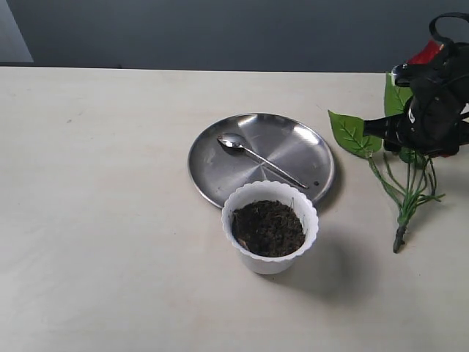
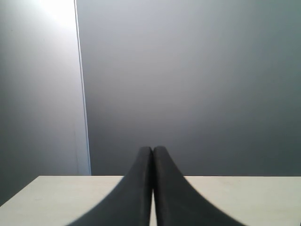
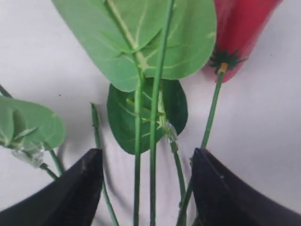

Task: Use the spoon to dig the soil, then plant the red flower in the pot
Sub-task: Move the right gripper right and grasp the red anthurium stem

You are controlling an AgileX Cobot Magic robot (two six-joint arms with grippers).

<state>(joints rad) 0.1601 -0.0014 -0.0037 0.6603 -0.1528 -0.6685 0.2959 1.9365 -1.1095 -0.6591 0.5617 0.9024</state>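
Note:
The white pot [image 1: 270, 246] with a scalloped rim stands near the table's middle, filled with dark soil [image 1: 268, 227]. Just behind it the silver spoon [image 1: 258, 159] lies across a round steel plate [image 1: 220, 158]. At the right edge lies the red flower [image 1: 401, 187], its stems [image 3: 153, 141] and green leaves on the table and a red bloom [image 3: 240, 28] showing. My right gripper [image 3: 146, 157] is open directly over the stems, which run between its two fingers. My left gripper [image 2: 153, 149] is shut and holds nothing; it is out of the exterior view.
The light wooden table [image 1: 102, 213] ends at a dark wall behind. The pot touches or nearly touches the plate's front rim.

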